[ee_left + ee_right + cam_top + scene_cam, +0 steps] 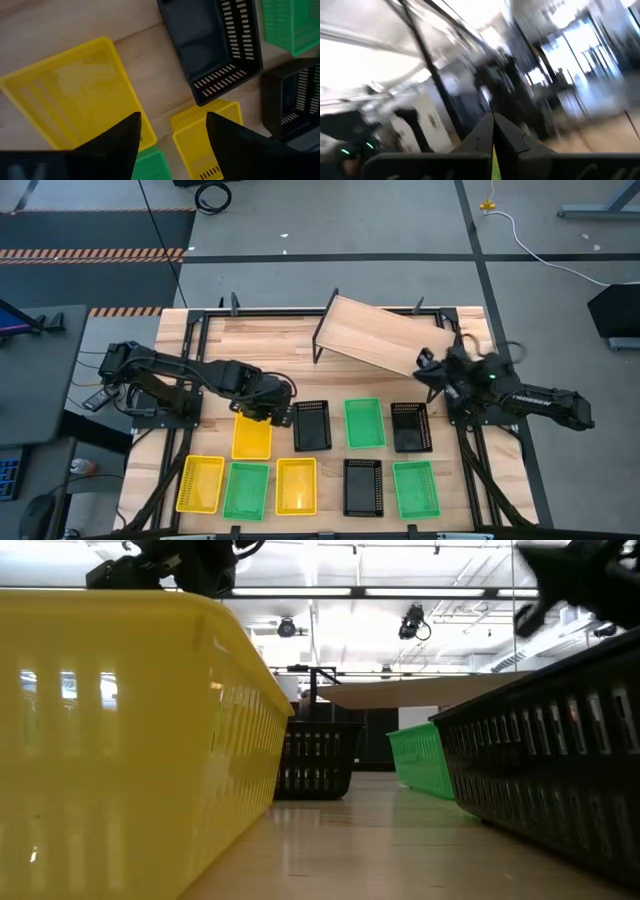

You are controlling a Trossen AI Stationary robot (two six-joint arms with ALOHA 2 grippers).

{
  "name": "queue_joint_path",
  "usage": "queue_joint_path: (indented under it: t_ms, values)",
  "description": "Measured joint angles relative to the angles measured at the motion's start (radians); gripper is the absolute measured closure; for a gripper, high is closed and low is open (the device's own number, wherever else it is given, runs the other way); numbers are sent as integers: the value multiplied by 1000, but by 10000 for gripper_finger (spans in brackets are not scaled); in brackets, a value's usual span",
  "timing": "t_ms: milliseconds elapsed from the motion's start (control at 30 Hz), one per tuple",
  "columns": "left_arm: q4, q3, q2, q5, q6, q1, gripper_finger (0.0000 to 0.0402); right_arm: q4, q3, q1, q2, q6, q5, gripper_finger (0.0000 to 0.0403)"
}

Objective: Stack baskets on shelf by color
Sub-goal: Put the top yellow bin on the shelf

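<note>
From above we see all nine baskets on the table (200, 340), none yet on the shelf (385, 335), which lies skewed at the far edge; we judge the first pick is still to come. The left gripper (268, 412) hovers over the far end of a yellow basket (252, 437), arm stretched inward; the right gripper (432, 372) sits by the shelf's corner. At table level, a yellow basket (120, 730) fills the foreground. The left wrist shows fingers (115, 140) apart above the yellow basket (70, 95); next it must descend onto a wall. The right wrist shows fingers (507, 135) together, holding nothing we can see.
</note>
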State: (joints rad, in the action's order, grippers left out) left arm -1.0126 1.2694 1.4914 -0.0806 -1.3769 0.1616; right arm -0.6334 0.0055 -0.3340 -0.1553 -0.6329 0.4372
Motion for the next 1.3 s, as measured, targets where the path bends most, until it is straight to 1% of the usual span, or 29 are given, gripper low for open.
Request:
queue_joint_path:
  t_ms: [167, 300, 400, 467, 533, 600, 633, 700, 767, 833, 933, 1067, 1167, 1233, 1300]
  values:
    - [1, 0, 0, -13, -27, 0, 170, -211, 0, 0, -2, 4, -1, 387]
    - [11, 0, 0, -54, -52, 0, 170, -295, 0, 0, -2, -7, 1, 387]
    - [15, 0, 0, -84, -55, 0, 170, -346, 0, 0, -2, 1, -64, 387]
    - [15, 0, 0, -93, -61, 0, 170, -384, 0, 0, -2, -30, -97, 387]
    - [15, 0, 0, -97, -69, 0, 170, -400, 0, 0, -2, -73, -118, 387]
    - [15, 0, 0, -97, -69, -3, 170, -391, 7, 0, -2, -100, -195, 385]
    - [15, 0, 0, -96, -65, -6, 170, -380, 20, -1, -3, -107, -213, 382]
    - [16, 0, 0, -83, -49, -8, 170, -334, 71, -3, -3, -108, -199, 370]
    - [15, 0, 0, -54, -32, -12, 170, -225, 147, -2, -13, -106, -179, 350]
    - [15, 0, 0, -16, -20, -14, 170, -65, 253, -2, -41, -70, -179, 323]
    - [14, 0, 0, 49, 1, -14, 170, 243, 449, -2, -112, 33, -178, 275]
    - [-11, 0, 0, 117, -9, -31, 170, 697, 706, -2, -250, 134, -204, 219]
    - [-16, 0, 0, 130, -25, -50, 170, 983, 864, -2, -355, 138, -258, 194]
    - [-17, 0, 6, 149, -25, -53, 170, 1113, 933, -2, -419, 137, -265, 186]
    - [-28, 0, 23, 155, -17, -47, 170, 1202, 977, -2, -472, 112, -263, 183]
